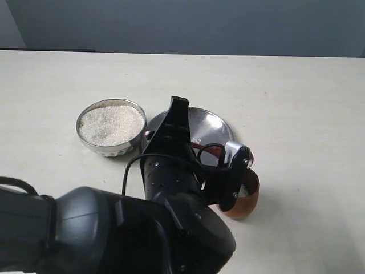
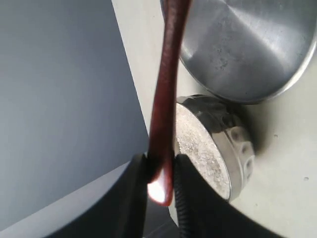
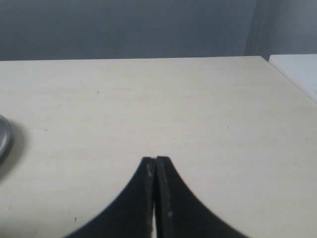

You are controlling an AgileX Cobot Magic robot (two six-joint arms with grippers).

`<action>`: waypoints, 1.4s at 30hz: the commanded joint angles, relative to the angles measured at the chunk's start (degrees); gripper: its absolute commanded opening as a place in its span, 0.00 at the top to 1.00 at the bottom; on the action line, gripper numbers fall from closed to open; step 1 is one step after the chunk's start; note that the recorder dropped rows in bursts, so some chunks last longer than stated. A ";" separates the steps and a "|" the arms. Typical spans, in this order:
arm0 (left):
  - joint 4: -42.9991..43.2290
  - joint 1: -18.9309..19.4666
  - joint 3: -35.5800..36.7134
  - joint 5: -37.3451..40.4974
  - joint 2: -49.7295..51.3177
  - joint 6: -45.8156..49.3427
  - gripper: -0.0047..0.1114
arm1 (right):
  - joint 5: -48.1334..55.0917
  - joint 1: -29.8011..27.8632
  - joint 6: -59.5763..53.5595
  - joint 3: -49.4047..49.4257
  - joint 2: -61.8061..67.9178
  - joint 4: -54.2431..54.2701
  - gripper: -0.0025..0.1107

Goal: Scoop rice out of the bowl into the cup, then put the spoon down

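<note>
The steel bowl (image 1: 110, 147) (image 2: 241, 145) holds a level heap of white rice (image 1: 111, 124) (image 2: 199, 148). My left gripper (image 2: 160, 171) (image 1: 158, 132) is shut on the thin handle of the reddish-brown spoon (image 2: 166, 84), rolled on its side just right of the bowl. The handle's end pokes past the fingers. A short stretch of the spoon (image 1: 210, 150) shows beyond the arm, reaching toward the wooden cup (image 1: 249, 197), which the arm partly hides. The spoon's head is hidden. My right gripper (image 3: 156, 159) hangs shut and empty over bare tabletop.
A wide flat steel plate (image 1: 212, 121) (image 2: 247, 44) lies between bowl and cup; its edge also shows as the plate (image 3: 2, 136). The bulky left arm (image 1: 114, 228) fills the near foreground. A white ledge (image 3: 297, 67) borders the table's corner.
</note>
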 commanded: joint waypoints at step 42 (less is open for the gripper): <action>2.59 -1.00 2.56 0.45 1.60 2.54 0.96 | -0.18 -0.22 -0.30 0.24 -0.27 0.01 0.98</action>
